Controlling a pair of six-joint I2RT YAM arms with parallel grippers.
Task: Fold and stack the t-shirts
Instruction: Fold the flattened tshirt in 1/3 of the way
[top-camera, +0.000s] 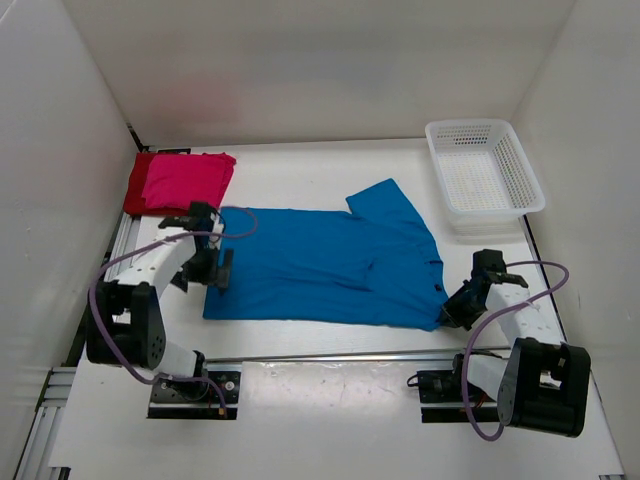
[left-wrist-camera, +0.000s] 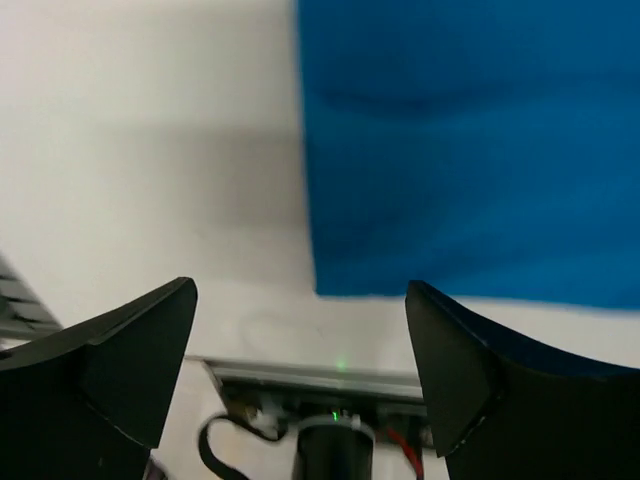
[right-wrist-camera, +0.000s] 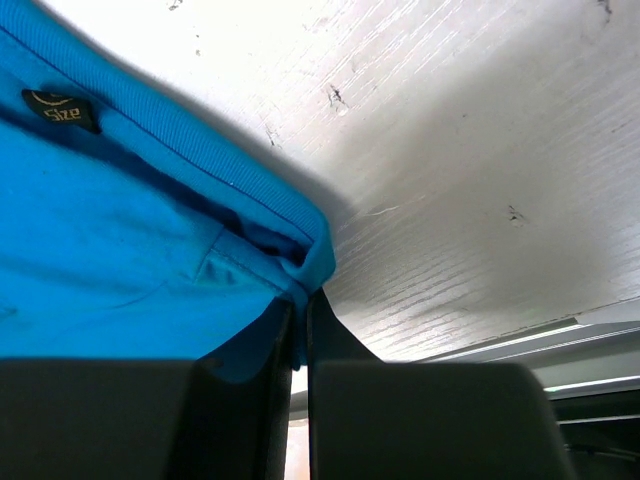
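Note:
A bright blue t-shirt (top-camera: 330, 265) lies spread across the middle of the table, its collar end toward the right arm. My right gripper (top-camera: 452, 308) is shut on a fold of the blue t-shirt (right-wrist-camera: 120, 260) at the collar edge; in the right wrist view the fabric is pinched between the closed jaws of that gripper (right-wrist-camera: 302, 315). My left gripper (top-camera: 215, 270) stands open at the shirt's left edge, and its wrist view shows nothing between the jaws of that gripper (left-wrist-camera: 300, 350), with the blue t-shirt (left-wrist-camera: 470, 150) just beyond. A pink t-shirt (top-camera: 190, 180) lies folded on a dark red one (top-camera: 135, 190) at the back left.
A white mesh basket (top-camera: 470, 124) stands at the back right with nothing in it. White walls close in the table on three sides. A metal rail (top-camera: 340, 355) runs along the near edge between the arm bases.

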